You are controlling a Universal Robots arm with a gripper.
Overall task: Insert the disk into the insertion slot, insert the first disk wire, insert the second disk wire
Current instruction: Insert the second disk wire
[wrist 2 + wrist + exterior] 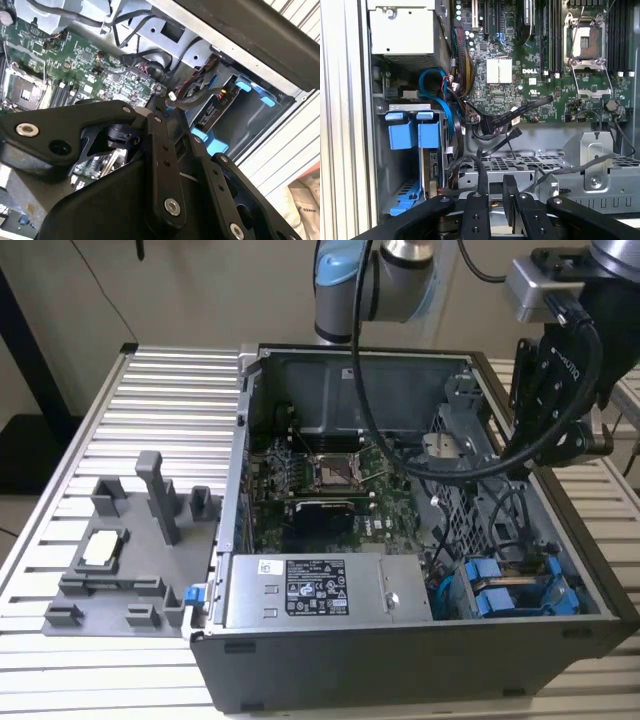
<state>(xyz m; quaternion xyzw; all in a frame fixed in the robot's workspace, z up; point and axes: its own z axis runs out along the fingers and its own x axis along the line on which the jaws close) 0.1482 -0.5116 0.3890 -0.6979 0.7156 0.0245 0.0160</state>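
Disk (429, 137) — blue-framed, edge-on, slotted

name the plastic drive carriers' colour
The plastic drive carriers are bright blue, clearest in the first wrist view.

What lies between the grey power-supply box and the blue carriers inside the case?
Loose cables, one of them blue, fill that gap, as the exterior view shows.

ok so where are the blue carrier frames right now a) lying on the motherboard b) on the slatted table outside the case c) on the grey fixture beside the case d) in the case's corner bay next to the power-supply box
d: the blue carrier frames sit in the bay inside the case, just to the exterior view's right of the power-supply box.
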